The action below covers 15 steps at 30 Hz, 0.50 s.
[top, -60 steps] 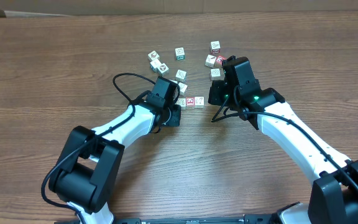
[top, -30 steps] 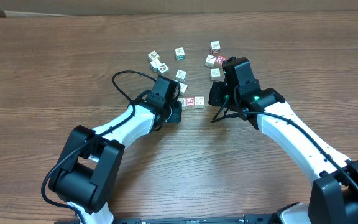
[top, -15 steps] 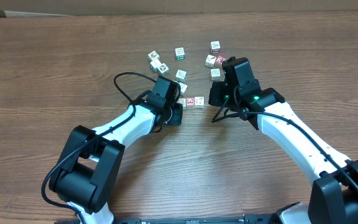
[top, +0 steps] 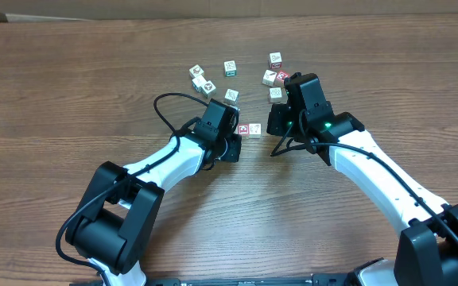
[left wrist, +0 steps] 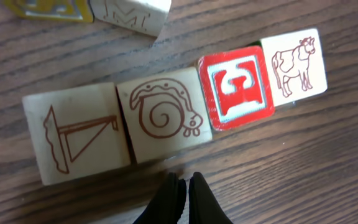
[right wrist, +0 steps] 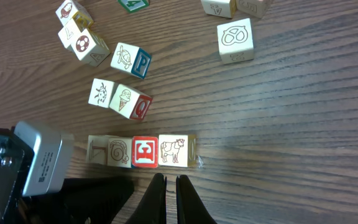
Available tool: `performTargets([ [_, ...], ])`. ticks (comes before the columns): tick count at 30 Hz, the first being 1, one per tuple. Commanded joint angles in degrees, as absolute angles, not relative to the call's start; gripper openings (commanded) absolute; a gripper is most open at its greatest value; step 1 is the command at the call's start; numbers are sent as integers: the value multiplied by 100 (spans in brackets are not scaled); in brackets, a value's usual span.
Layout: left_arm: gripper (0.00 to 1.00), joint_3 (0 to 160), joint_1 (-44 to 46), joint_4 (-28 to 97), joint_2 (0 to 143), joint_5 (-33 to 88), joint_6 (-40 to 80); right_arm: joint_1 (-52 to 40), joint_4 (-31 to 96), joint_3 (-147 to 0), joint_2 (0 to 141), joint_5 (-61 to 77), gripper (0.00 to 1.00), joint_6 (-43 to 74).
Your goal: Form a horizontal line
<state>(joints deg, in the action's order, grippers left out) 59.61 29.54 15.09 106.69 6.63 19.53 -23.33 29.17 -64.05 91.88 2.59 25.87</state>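
The horizontal line (left wrist: 166, 118) is a row of four cream cubes set edge to edge: a line drawing, a snail, a red letter face and a cow. In the right wrist view the horizontal line (right wrist: 142, 151) lies straight across the table. From overhead only the right end of the horizontal line (top: 250, 129) shows, because the left arm covers the rest. My left gripper (left wrist: 186, 184) is shut and empty, with its tips just on the near side of the snail cube. My right gripper (right wrist: 166, 182) is also shut and empty, hovering short of the red and cow cubes.
Loose cubes lie scattered beyond the row: a pretzel cube (right wrist: 235, 40), a turtle cube (right wrist: 129, 59), a ladybug cube (right wrist: 101, 93) and an ice-cream cube (right wrist: 129, 102). Overhead, several more cubes (top: 230, 68) sit further back. The left arm's body (right wrist: 36, 168) stands left of the row.
My left gripper has slid to the right along the near side of the row and now covers its left end from overhead. The right arm has not moved.
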Motion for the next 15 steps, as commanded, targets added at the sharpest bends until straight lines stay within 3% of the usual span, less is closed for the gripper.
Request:
performTargets([
  [1,4,6018,2965,1448,10634,585,2082,-2311,2891,-6392,9102,226,4,2550],
  [15,4,6018,2965,1302,10639,425,2080,-2311,2906,-6392,9102,226,4,2550],
])
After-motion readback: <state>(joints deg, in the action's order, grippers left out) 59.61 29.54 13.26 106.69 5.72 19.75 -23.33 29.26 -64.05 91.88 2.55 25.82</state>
